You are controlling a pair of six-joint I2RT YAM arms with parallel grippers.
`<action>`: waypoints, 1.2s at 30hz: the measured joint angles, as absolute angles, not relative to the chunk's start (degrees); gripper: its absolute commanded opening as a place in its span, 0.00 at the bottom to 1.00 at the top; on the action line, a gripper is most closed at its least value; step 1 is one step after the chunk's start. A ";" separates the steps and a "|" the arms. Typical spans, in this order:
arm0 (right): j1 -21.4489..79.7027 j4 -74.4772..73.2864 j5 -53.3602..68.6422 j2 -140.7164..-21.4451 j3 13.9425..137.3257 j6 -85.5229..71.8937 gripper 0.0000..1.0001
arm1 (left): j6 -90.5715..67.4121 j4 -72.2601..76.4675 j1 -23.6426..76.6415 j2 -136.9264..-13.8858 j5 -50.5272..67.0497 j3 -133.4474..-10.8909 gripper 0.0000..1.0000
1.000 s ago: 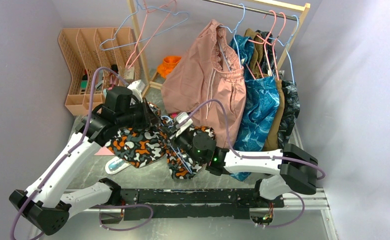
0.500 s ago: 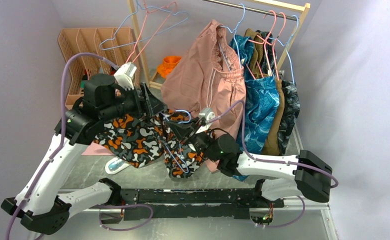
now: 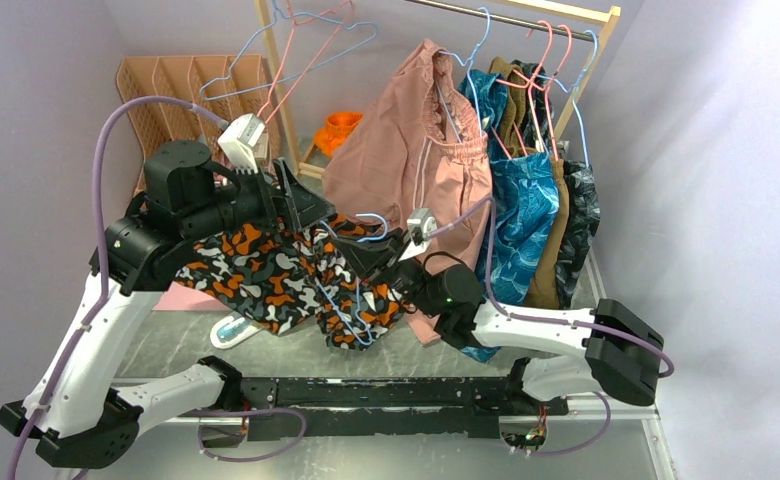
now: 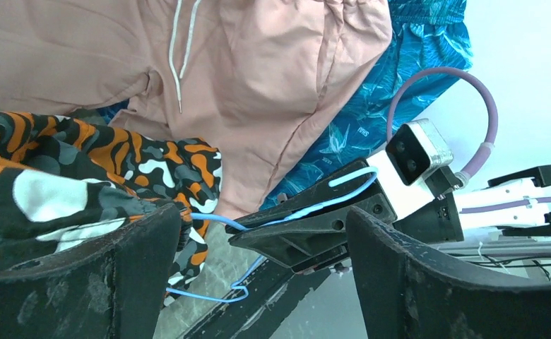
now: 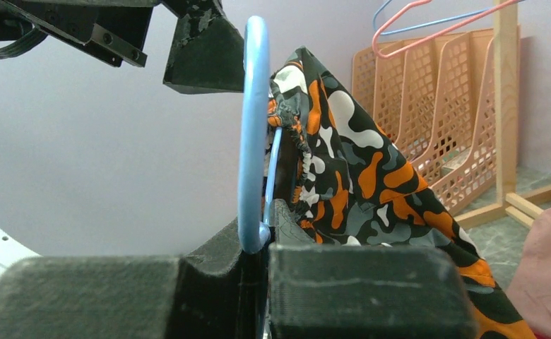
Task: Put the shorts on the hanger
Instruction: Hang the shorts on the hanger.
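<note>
Overhead, the camouflage-print shorts (image 3: 266,275) hang in the air between the two arms, above the grey desk (image 3: 296,348). The right gripper (image 3: 371,257) has its jaws clamped on the neck of the light-blue hanger (image 3: 366,222), hook upward, with the wire frame slanting down toward the near edge and seemingly threaded into the waistband. The left gripper (image 3: 301,200) sits just left of the hook with its jaws spread wide. The fabric is draped over one finger rather than pinched, so the shorts lie left of the hanger and the left arm is nearer them. The next move probably draws the waistband along the frame. A dusty-pink garment (image 3: 406,150) hangs just behind, leaving little room.
</note>
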State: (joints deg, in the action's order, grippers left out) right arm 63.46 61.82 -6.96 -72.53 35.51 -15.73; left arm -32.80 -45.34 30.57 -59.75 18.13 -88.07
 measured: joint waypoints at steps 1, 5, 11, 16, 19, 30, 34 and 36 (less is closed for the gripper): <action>63.42 62.24 -6.70 -72.84 35.51 -16.08 0.00 | -32.82 -45.34 30.57 -59.81 18.44 -87.92 0.89; 63.22 62.89 -5.72 -73.23 35.51 -17.19 0.00 | -32.80 -45.47 30.57 -60.23 18.81 -87.96 0.90; 61.39 62.98 -4.60 -70.37 35.07 -18.94 0.00 | -30.98 -46.00 30.57 -56.73 15.07 -89.89 0.87; 60.29 58.76 -1.72 -62.50 34.96 -18.65 0.00 | -26.89 -45.91 30.57 -48.25 8.47 -89.60 0.85; 60.16 54.15 0.54 -56.05 34.96 -17.26 0.00 | -22.94 -45.69 30.57 -43.55 5.89 -89.38 0.82; 60.05 35.33 6.85 -40.56 34.98 -13.87 0.00 | -8.80 -43.33 30.57 -40.75 7.79 -84.20 0.66; 60.05 28.51 8.84 -38.04 35.51 -13.06 0.00 | -4.43 -43.00 30.57 -41.17 8.99 -83.96 0.59; 60.05 25.56 9.34 -36.71 35.66 -12.73 0.00 | -2.52 -42.98 30.57 -41.30 9.72 -83.96 0.55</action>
